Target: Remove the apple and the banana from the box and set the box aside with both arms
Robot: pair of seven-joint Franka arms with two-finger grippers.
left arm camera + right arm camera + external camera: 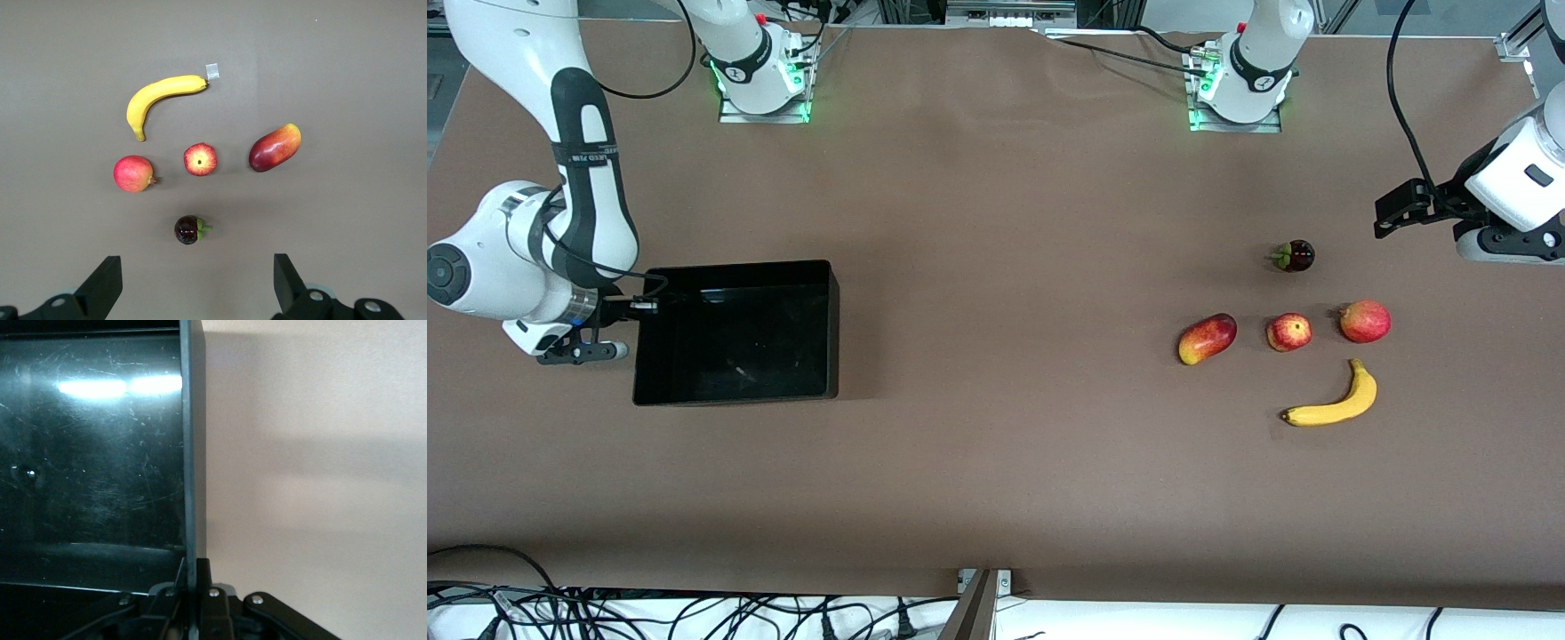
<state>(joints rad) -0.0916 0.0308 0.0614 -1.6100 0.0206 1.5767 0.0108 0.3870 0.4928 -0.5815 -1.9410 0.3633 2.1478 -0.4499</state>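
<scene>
My right gripper [190, 583] pinches the wall of the black tray [738, 331], well apart from the apple [1288, 332]. The banana [1334, 402] lies nearer the camera than the apple. My left gripper [197, 283] hangs wide over the table.

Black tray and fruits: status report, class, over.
Right end effector shut on tray wall. Left end effector open above fruits. Banana, apple untouched. Nothing blocking.

Brown table [996, 462] surface. Oblong red-yellow mango [1207, 339] lies toward the left arm's end. Round red fruit [1365, 321] sits in the same row. Small dark purple fruit [1294, 256], green stem, farther from the front camera than that row. Black cables [605, 613] along the table's near edge.
</scene>
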